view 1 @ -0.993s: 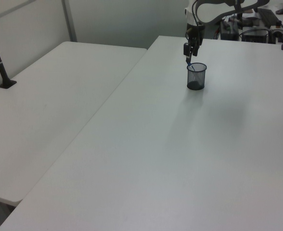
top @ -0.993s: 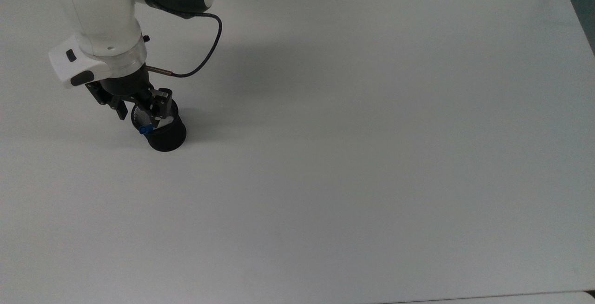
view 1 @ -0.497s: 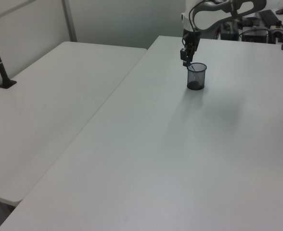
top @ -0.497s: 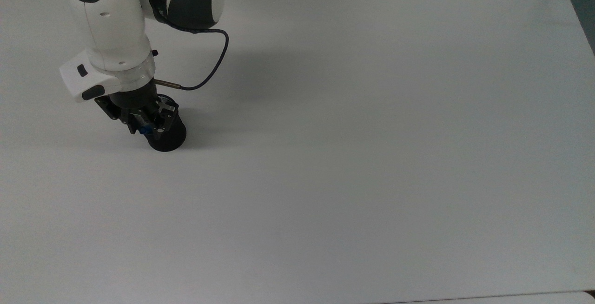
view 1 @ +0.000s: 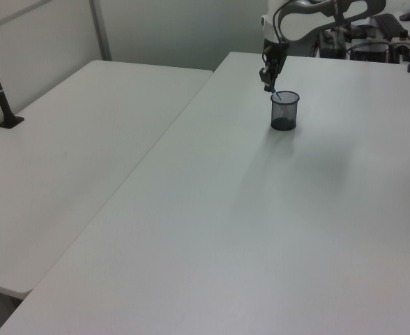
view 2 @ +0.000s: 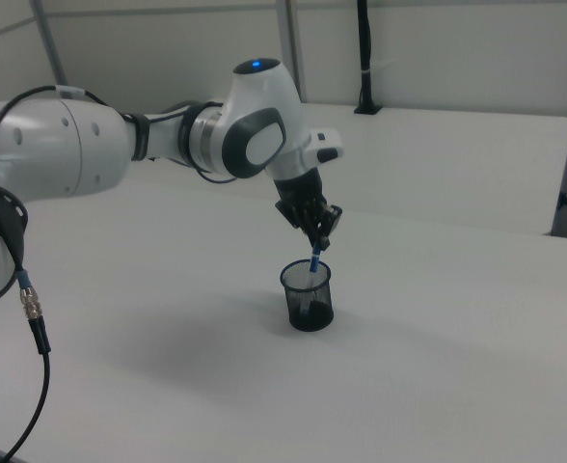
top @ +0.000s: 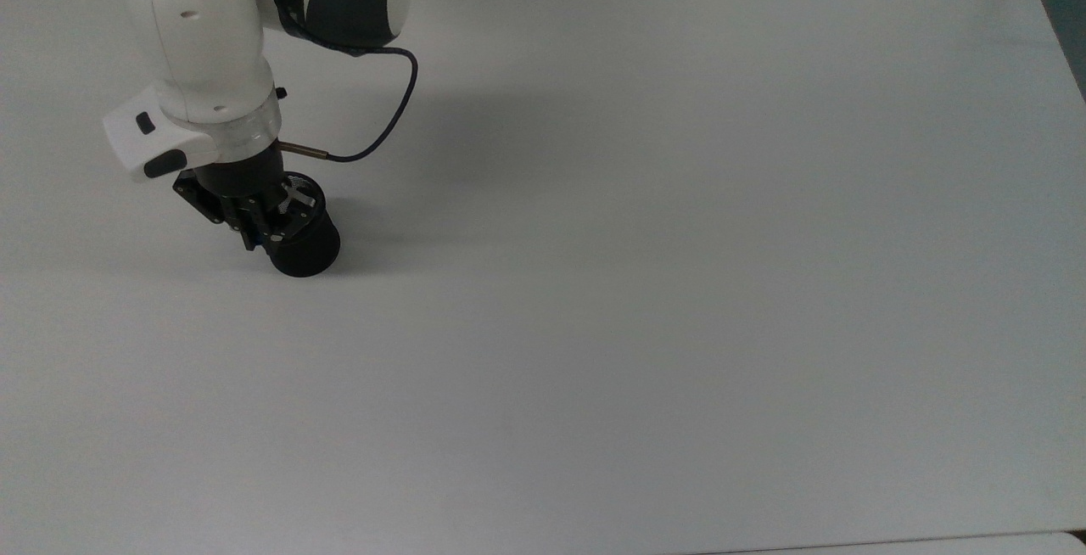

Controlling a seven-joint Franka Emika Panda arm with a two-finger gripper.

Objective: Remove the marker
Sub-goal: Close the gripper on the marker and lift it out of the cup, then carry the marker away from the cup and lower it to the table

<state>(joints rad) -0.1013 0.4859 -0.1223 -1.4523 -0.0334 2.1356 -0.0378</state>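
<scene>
Top view: in the upper left of the frame the claw (top: 265, 228) sits over the black mesh cup (top: 304, 251) on the white counter (top: 679, 283), a speck of blue between its fingers.

Left view: at upper right, the marker (view 1: 275, 93) leans out of the cup's rim.

Right view: at centre, the claw is closed on the marker's upper end. A slanted pull could drag the cup over.
</scene>
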